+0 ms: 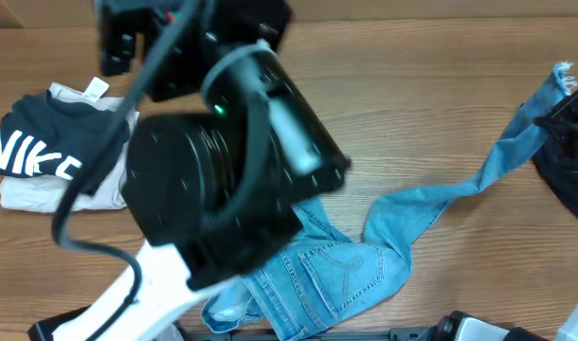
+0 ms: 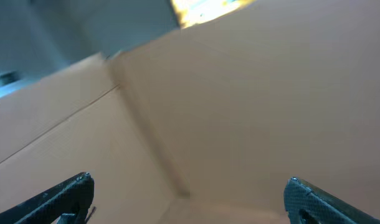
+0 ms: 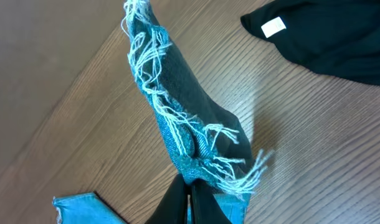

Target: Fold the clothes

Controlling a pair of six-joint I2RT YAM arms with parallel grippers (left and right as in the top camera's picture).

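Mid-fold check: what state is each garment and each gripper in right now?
jeans: unfolded, bunched at the waist, one leg stretched out to the right.
NIKE top: folded, lying on the beige garment.
beige garment: folded, under the NIKE top.
black garment: loose heap, white tag showing.
left gripper: open, holding nothing.
right gripper: shut on the jeans' frayed hem.

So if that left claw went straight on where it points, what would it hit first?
Most likely the plain tan panel filling its wrist view; nothing shows between it and the open left gripper. How far off it is, I cannot tell.
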